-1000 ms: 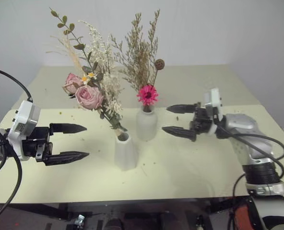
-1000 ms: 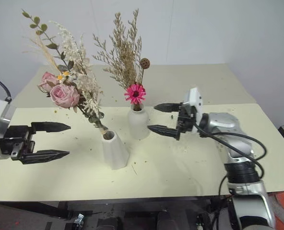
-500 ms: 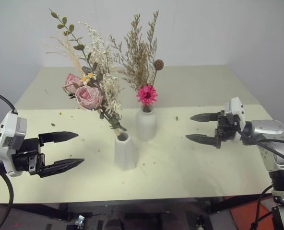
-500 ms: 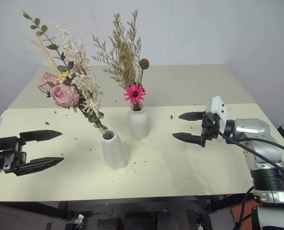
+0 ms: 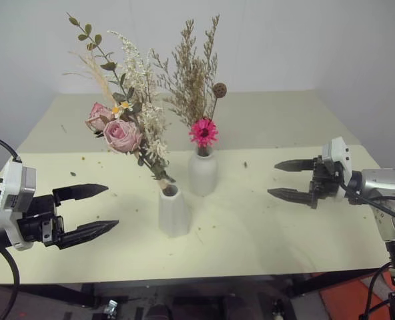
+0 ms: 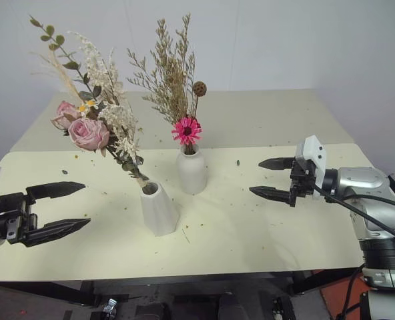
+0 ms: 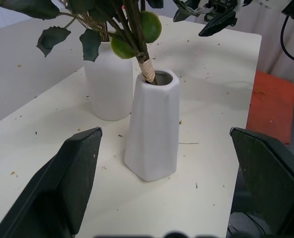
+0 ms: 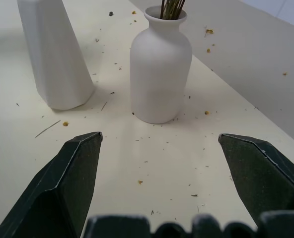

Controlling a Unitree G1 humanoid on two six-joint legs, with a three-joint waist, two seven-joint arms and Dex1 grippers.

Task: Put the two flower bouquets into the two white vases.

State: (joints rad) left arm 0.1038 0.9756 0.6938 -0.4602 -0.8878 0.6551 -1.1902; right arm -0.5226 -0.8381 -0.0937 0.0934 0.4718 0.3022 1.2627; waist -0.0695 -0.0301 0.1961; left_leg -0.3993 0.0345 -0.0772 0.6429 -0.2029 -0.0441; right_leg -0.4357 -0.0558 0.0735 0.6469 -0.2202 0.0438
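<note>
Pink rose bunch (image 5: 121, 130) sat in white cone vase (image 5: 173, 212), tan grass bunch (image 5: 196, 80) in white bottle vase (image 5: 203, 172); left tool (image 5: 85, 213), right tool (image 5: 292, 180) wide open, empty; task looked done, next just retreat

Left gripper (image 5: 84, 213) — two black fingers spread wide apart, empty, pointed toward the table's middle and roughly level; white wrist housing behind it, with a black cable looped from the arm. Right gripper (image 5: 292, 180) — black fingers likewise parted wide, nothing between them, aimed inward toward the centre, one finger above the other; white block on the wrist, silver forearm bent back and down at the elbow, with black cables along it.
</note>
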